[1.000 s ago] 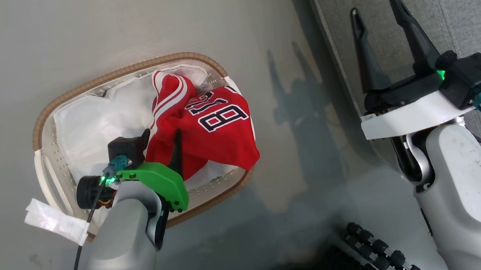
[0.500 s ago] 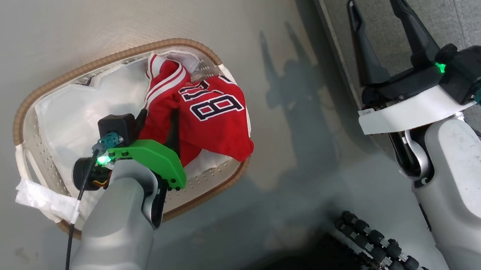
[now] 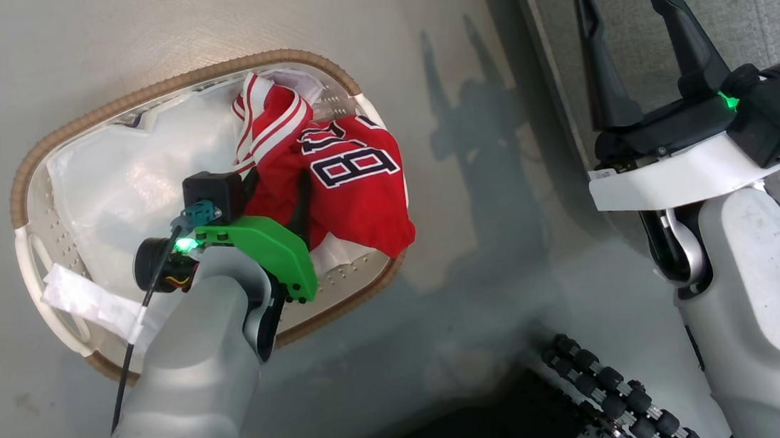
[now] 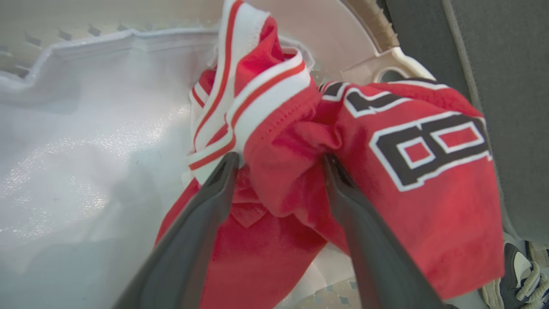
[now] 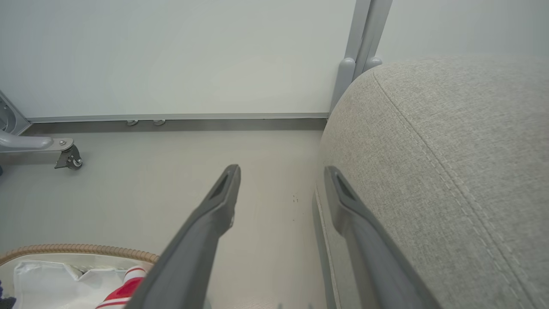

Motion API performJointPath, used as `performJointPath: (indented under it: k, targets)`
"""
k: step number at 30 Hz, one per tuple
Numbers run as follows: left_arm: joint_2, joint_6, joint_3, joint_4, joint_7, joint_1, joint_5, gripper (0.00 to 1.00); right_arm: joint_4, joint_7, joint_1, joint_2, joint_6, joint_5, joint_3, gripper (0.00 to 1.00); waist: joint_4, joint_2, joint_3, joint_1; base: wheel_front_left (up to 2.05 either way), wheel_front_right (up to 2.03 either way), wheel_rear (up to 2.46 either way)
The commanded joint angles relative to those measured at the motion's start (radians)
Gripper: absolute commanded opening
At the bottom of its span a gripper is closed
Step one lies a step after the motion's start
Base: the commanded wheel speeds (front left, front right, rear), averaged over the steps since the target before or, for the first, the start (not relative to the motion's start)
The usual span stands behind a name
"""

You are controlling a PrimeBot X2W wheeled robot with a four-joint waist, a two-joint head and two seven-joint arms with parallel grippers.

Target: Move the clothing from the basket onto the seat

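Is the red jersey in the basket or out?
In: the red jersey lies bunched inside the basket, one corner draped over its rim.

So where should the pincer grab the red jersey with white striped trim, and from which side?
Grip the bunched fold of the red fabric jersey with white striped trim, between the trim and the numeral 8, coming in at a slant from the near left side. It stands proud of the rest, and the open left pincer straddles it.
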Motion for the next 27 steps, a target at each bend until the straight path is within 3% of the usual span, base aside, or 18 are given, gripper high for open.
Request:
performJointPath:
  k: [1, 27]
  targets:
    - [0.006, -0.004, -0.016, -0.002, 0.001, -0.020, -0.016, 1.00, -0.008, -0.002, 0.005, -0.003, -0.001, -0.007, -0.003, 1.00, 0.005, 0.0000, 0.005, -0.0001, 0.00, 0.00, 0.00]
    - [0.006, -0.004, -0.262, 0.033, 0.005, -0.085, -0.204, 1.00, 0.000, -0.002, 0.027, -0.003, -0.001, -0.029, -0.004, 1.00, 0.006, 0.0000, 0.004, -0.0001, 0.00, 0.00, 0.00]
